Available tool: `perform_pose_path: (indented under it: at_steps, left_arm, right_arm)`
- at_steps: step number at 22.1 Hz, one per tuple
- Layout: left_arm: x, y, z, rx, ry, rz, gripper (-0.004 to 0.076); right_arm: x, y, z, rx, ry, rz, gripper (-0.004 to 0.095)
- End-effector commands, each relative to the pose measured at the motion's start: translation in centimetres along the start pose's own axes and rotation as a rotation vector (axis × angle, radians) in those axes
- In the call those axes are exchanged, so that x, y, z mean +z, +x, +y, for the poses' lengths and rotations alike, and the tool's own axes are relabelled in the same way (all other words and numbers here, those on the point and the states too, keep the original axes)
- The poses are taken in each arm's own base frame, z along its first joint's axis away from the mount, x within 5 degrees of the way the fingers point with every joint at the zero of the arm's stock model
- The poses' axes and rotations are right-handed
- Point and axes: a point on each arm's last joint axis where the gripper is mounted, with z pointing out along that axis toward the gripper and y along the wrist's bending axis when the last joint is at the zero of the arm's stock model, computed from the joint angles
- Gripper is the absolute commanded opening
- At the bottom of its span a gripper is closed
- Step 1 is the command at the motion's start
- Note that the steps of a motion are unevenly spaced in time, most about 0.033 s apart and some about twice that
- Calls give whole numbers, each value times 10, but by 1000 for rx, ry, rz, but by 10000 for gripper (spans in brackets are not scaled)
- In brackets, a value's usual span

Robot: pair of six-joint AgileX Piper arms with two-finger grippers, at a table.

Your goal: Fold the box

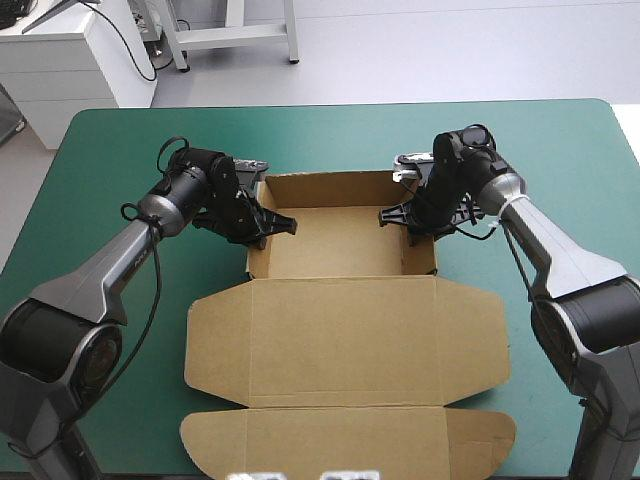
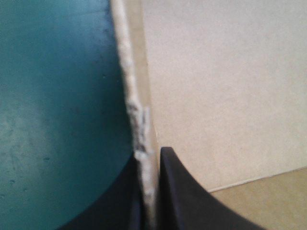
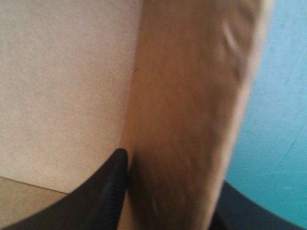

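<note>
The brown box (image 1: 340,245) stands as an open tray in the middle of the table, with its far, left and right walls raised. Its lid (image 1: 345,340) lies flat toward the near edge, side flaps spread. My left gripper (image 1: 272,224) pinches the tray's left wall from above. In the left wrist view the wall's edge (image 2: 139,124) runs between the black fingers (image 2: 180,191) of that gripper (image 2: 149,196). My right gripper (image 1: 395,214) is opening around the right wall. The right wrist view shows the thick folded wall (image 3: 187,105) filling the gap in that gripper (image 3: 172,201).
The teal-green cover (image 1: 100,200) shows on both sides of the box and beyond it. The lid's front flap (image 1: 350,440) reaches almost to the table's near edge. Both arms come in low over the far half of the table.
</note>
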Motion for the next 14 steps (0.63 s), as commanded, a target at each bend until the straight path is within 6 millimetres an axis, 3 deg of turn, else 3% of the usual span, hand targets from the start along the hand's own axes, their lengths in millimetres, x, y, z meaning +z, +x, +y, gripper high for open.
perform_pose_path:
  at_steps: [1,2,5,6,10,14]
  left_arm:
    - [-19,2,-2,98,-12,-20,158]
    - [-19,2,-2,97,-11,-18,260]
    - [-25,-3,-3,103,-15,-57,538]
    - [-28,-6,-3,108,-20,-73,572]
    - [-58,-21,-2,144,-81,-179,584]
    - [-106,-29,3,149,-211,-236,557]
  right_arm:
    - [-27,1,0,-3,-30,-61,574]
    - [-27,1,0,-4,-29,-61,638]
    - [-27,1,0,4,-29,-61,648]
    - [-27,1,0,9,-27,-61,648]
    - [-34,-2,-1,24,-24,-88,648]
    - [-64,-6,2,16,-45,-180,648]
